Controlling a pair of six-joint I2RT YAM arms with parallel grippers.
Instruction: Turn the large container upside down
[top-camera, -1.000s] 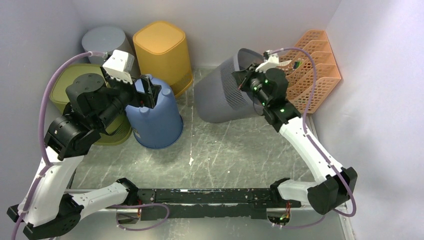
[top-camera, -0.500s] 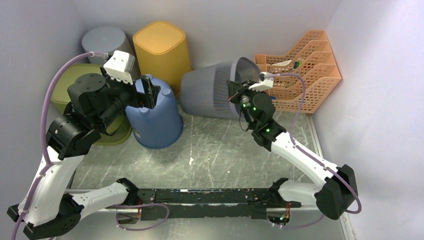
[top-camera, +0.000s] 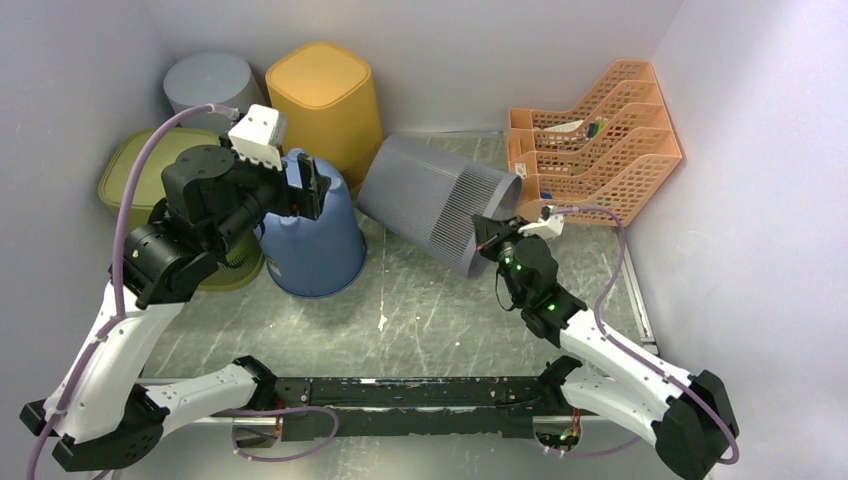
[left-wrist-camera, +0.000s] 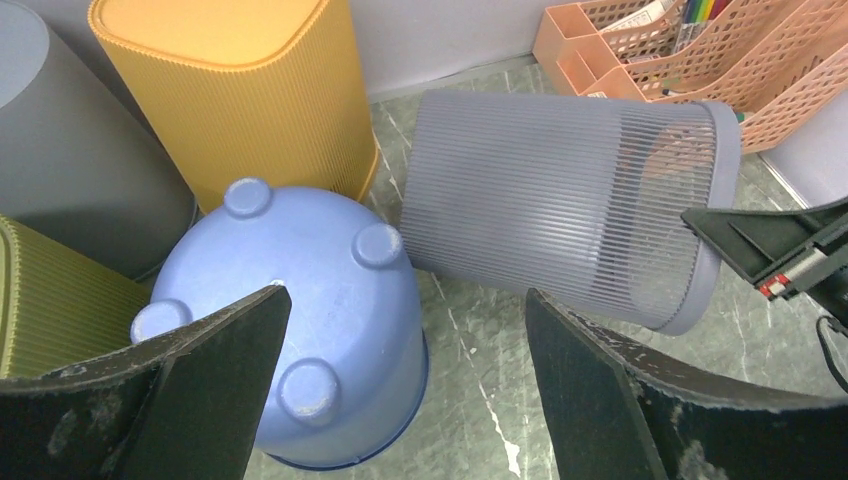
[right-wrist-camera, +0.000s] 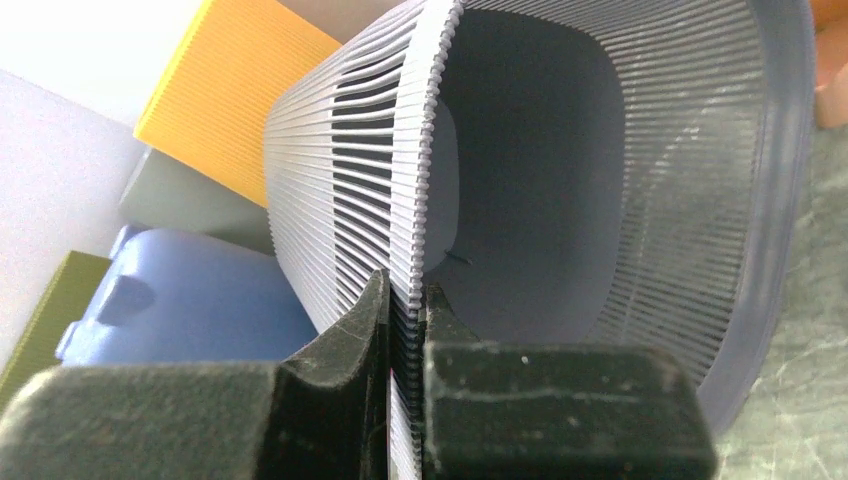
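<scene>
Work surface: table (top-camera: 430, 310) of grey-green marbled finish with pale veining, closed in by plain pale walls (top-camera: 500, 50) at 9, 12 and 3 o'clock; a black rail (top-camera: 420, 392) runs along the 6 o'clock edge between the arm bases. Item 1, large container (top-camera: 435, 200): grey slatted bin, on its side and tilted, slightly toward 12 o'clock from the table centre, closed base pointing to 10 o'clock, open mouth to 4 o'clock; whether the base rests on the table cannot be told. Item 2, right gripper (right-wrist-camera: 405, 310): clamped on the large container's rim at the mouth's 4 o'clock side, one finger inside the wall and one outside. Item 3, left gripper (left-wrist-camera: 405, 298): jaws spread wide, holding nothing, above the blue bin (top-camera: 310, 245). The blue bin stands inverted, four feet up, at 9 o'clock of the large container, just beside its base. Item 4, yellow ribbed bin (top-camera: 325, 95): inverted, at 11 o'clock near the back wall, just beside the large container's base. Item 5, grey round bin (top-camera: 205, 85): far corner at 10 o'clock. Item 6, olive ribbed bin (top-camera: 130, 165): along the 9 o'clock wall, partly hidden by the left arm. Item 7, orange mesh file tray (top-camera: 600, 130): tiered, in the 1 o'clock corner, with small items in the upper tiers.
</scene>
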